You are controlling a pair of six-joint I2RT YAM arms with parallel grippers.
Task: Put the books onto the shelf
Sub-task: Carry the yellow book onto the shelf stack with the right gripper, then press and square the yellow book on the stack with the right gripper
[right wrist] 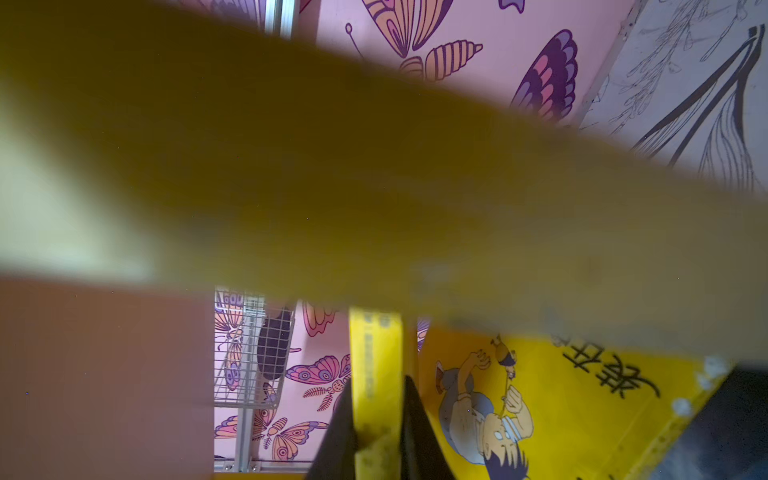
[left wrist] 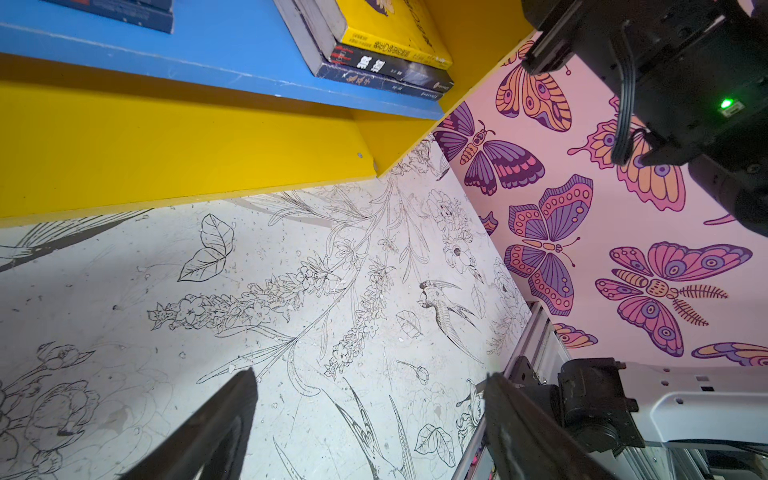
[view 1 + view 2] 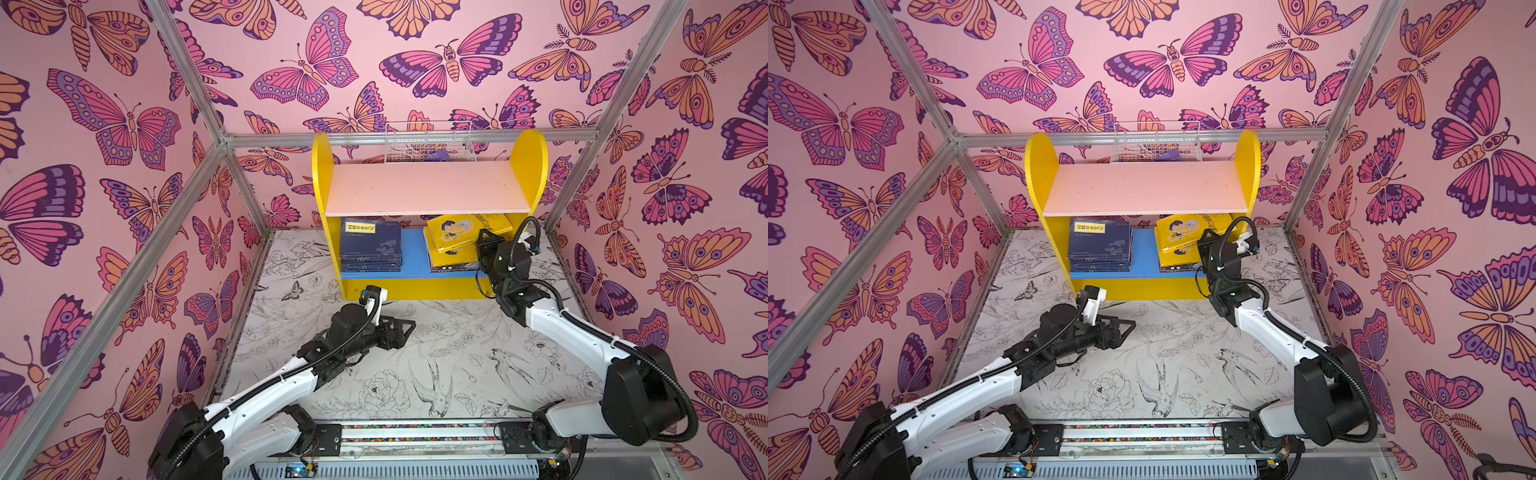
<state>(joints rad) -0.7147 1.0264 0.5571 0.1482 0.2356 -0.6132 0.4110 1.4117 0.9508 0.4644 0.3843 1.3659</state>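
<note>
Yellow book clamped edge-on in right claw, long axis pointing into shelf lower right bay; left claw wide, empty.

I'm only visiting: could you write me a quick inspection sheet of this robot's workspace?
Surface: white bird-and-flower tabletop, no loose books seen.
Job's things: navy stack and yellow-topped stack on blue board of shelf; pink board bare.
Clutter: wire basket behind shelf, purple item inside.
Grippers: left gripper open, empty; right gripper shut on yellow book.
Cables: black hoses along both arms.
Surroundings: butterfly walls, metal frame.
</note>
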